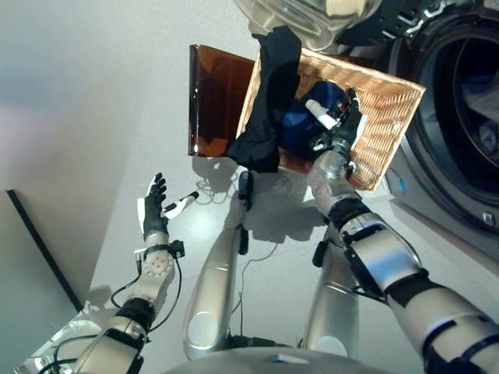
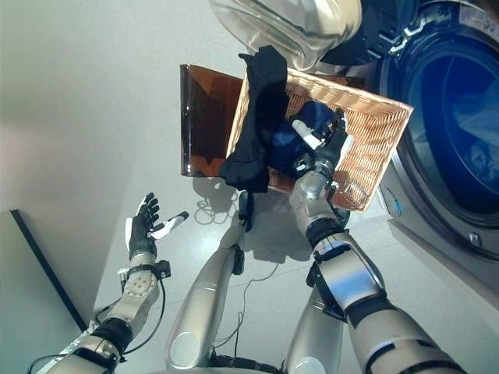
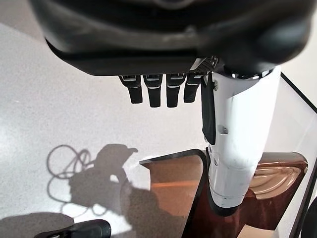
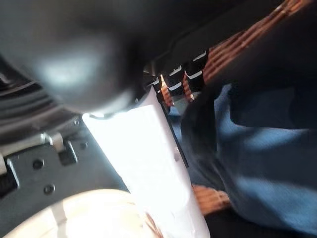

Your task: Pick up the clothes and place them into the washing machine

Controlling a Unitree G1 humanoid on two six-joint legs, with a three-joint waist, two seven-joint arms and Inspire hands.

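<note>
A wicker basket (image 1: 390,117) stands on a brown translucent table in front of the washing machine (image 1: 460,117). A blue garment (image 1: 300,125) lies inside it, and a black garment (image 1: 269,101) hangs over its near left rim. My right hand (image 1: 341,128) reaches into the basket just above the blue garment, with straight fingers and the white thumb spread, holding nothing. The right wrist view shows the blue cloth (image 4: 267,148) just past the fingers (image 4: 173,79). My left hand (image 1: 153,209) hovers open over the floor to the left, far from the basket.
A brown translucent table juts out at the basket's left side. The washer's round glass door (image 1: 304,19) hangs open above the basket's far end. A dark strip (image 1: 39,249) runs along the floor at the lower left.
</note>
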